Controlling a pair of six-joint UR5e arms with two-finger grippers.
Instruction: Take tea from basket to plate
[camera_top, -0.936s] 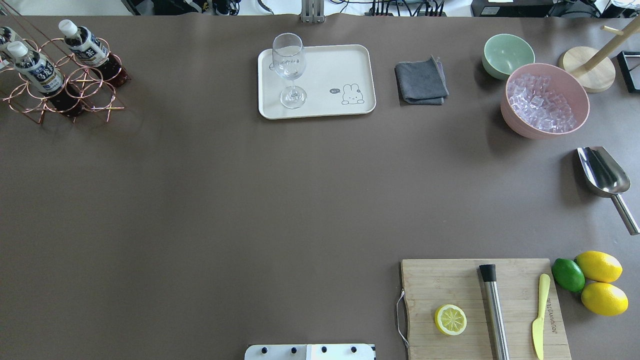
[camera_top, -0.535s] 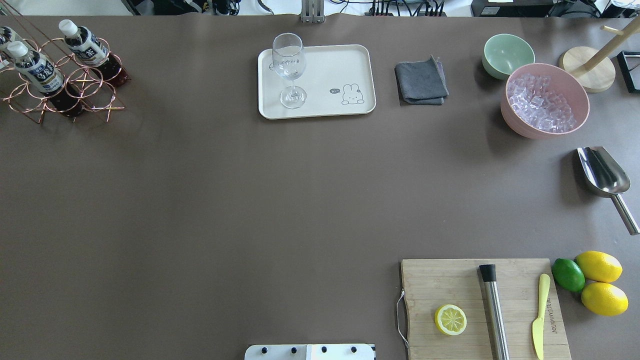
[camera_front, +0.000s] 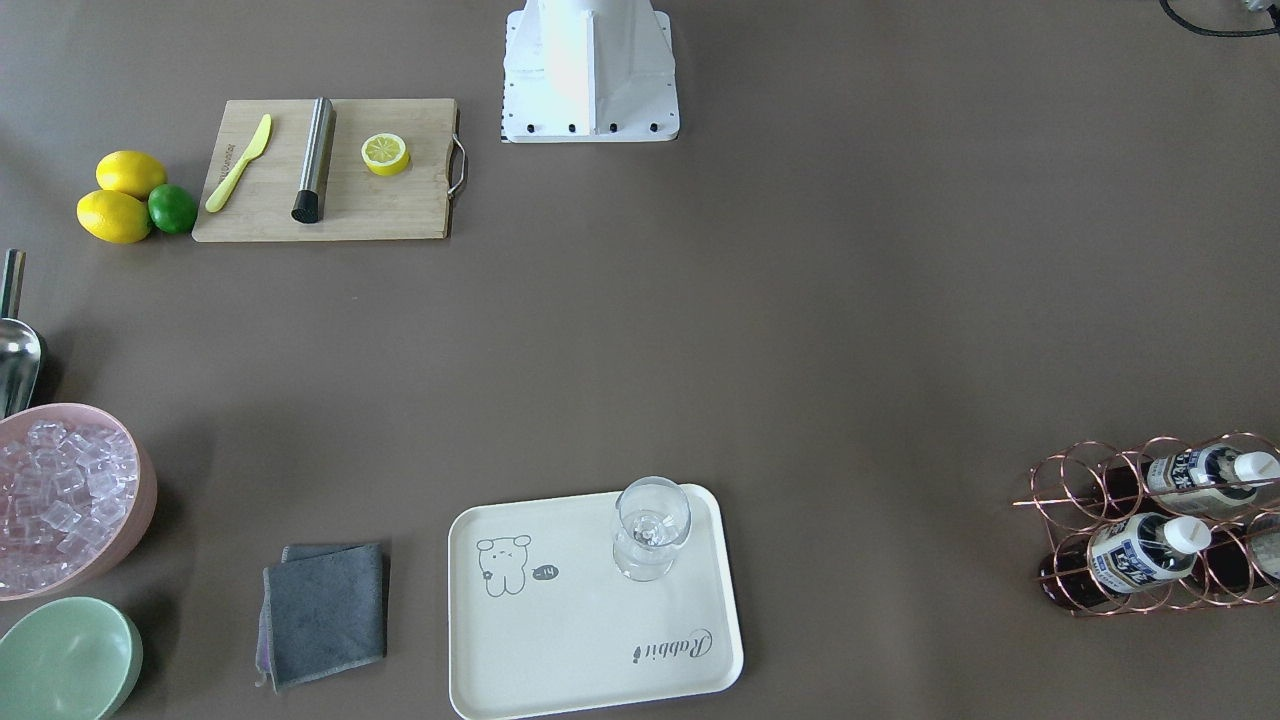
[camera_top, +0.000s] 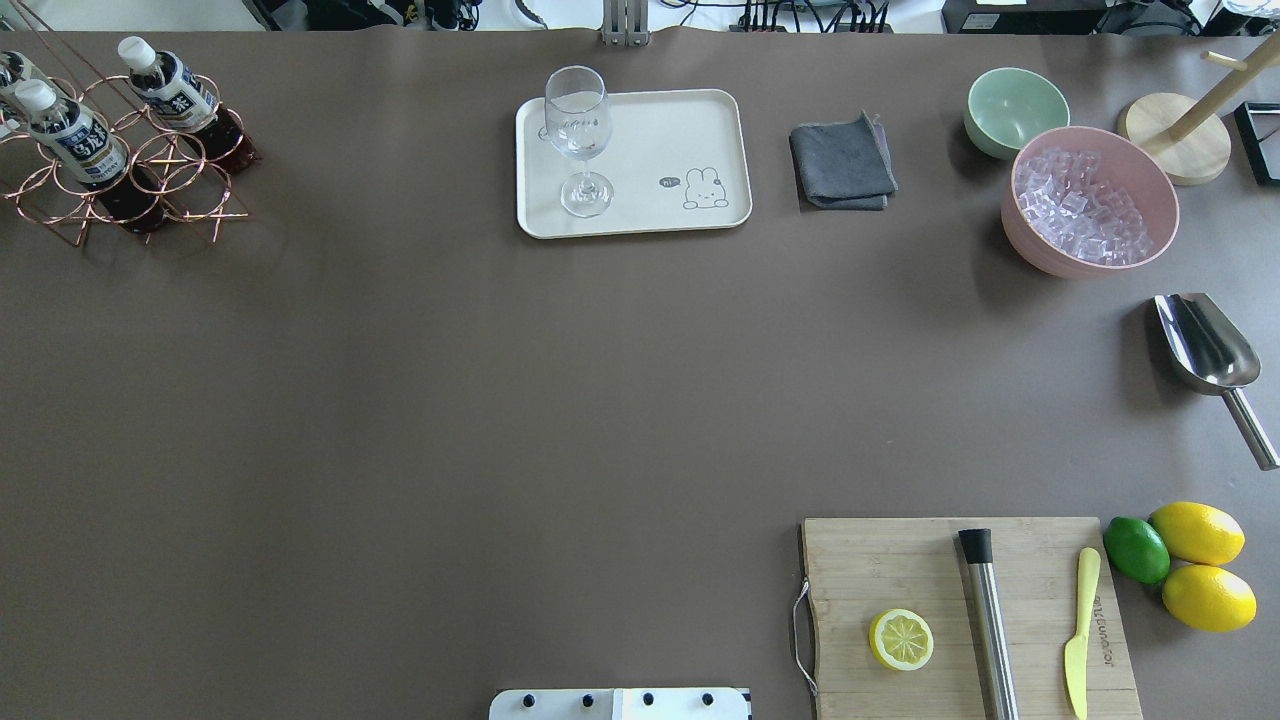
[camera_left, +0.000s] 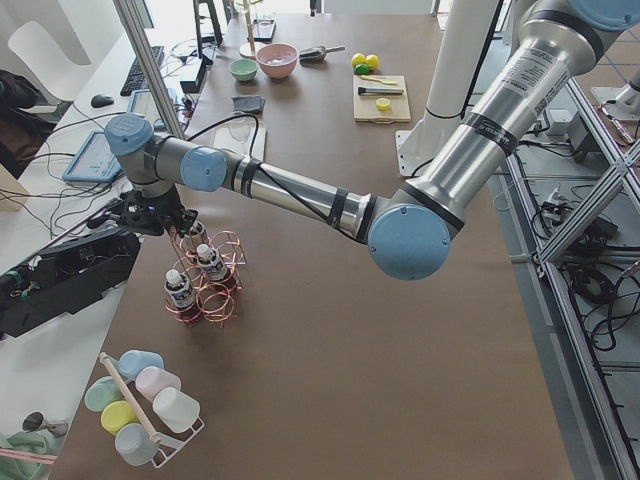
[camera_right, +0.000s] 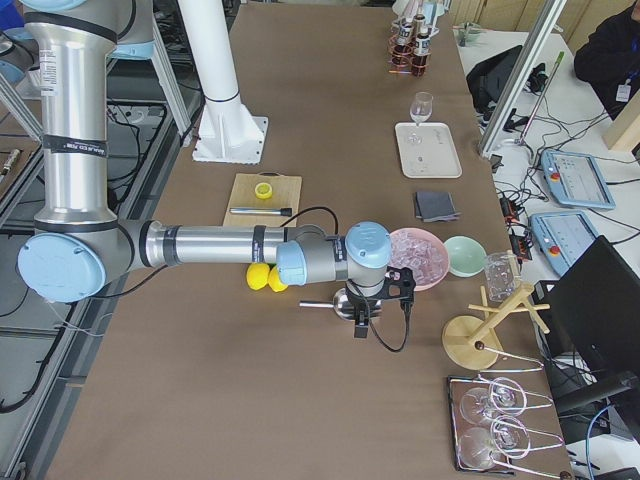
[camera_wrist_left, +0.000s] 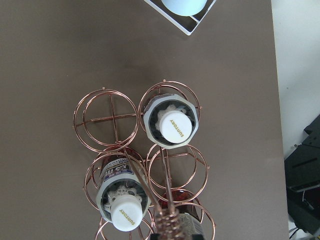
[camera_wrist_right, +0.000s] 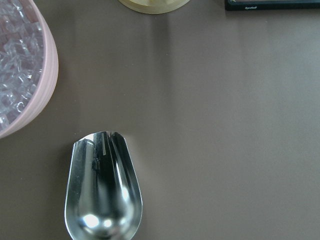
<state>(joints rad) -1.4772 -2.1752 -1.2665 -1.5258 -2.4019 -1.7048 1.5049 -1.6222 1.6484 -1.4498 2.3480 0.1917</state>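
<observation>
Three tea bottles stand in the copper wire basket (camera_top: 190, 185) at the table's far left. Two of the bottles (camera_top: 70, 135) (camera_top: 175, 90) show clearly. The left wrist view looks straight down on their white caps (camera_wrist_left: 173, 127) (camera_wrist_left: 127, 210) and the coil-wrapped handle (camera_wrist_left: 167, 220). My left gripper (camera_left: 163, 222) hangs just above the basket (camera_left: 215, 300); it is partly open, and I cannot tell whether its fingers are moving. The cream plate (camera_top: 650, 150) lies at the far middle and holds a stemmed glass (camera_top: 578, 125). My right gripper (camera_right: 385, 290) hovers over a metal scoop (camera_wrist_right: 102, 190); I cannot tell its state.
A grey cloth (camera_top: 843, 165), a green bowl (camera_top: 1015, 108) and a pink bowl of ice (camera_top: 1090, 200) sit right of the plate. A cutting board (camera_top: 960, 620) with lemon half, muddler and knife lies front right, with lemons and a lime (camera_top: 1135, 548) beside it.
The tops of the bottles in the basket have stayed in place in the overhead view. Nothing on the table has moved.
</observation>
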